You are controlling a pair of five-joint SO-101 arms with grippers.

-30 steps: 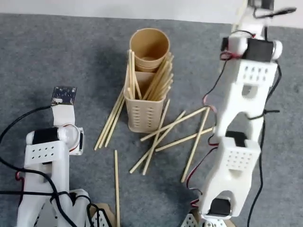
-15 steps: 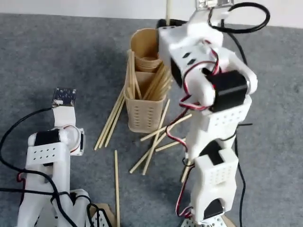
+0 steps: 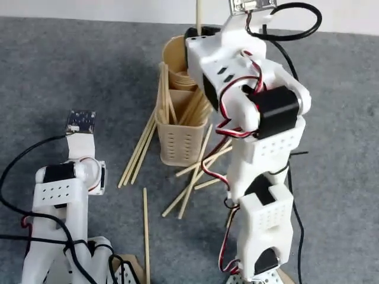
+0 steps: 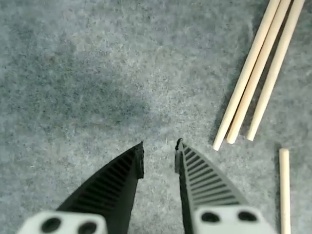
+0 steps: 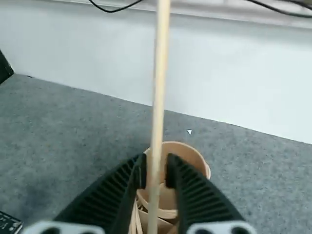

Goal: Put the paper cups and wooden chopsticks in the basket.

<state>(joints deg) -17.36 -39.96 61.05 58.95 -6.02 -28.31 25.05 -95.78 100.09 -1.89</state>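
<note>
right tool (image 5: pixel 155 168) opening around one wooden chopstick (image 5: pixel 160 73): stick upright, most of its length poking up above the jaws. The tool hangs over the basket (image 3: pixel 180 145), right above the paper cups (image 3: pixel 173 48) nested in the basket's far compartment; the near compartment holds a bunch of sticks. left tool (image 4: pixel 159 153) is empty, jaws a narrow gap apart, tips pointing down at the grey tabletop (image 4: pixel 73 73), just beside the ends of three chopsticks (image 4: pixel 253 73) lying side by side. More loose chopsticks (image 3: pixel 192 186) lie crossed on the tabletop in front of the basket, partly under the right arm. Handling guess: sticks are light, stiff, round and smooth, so they'll pivot or slide in a two-point pinch. Grab across the stick near mid-length, one at a time; the bundled three will likely roll apart. Cups are thin paper, so squeeze them lightly.
</note>
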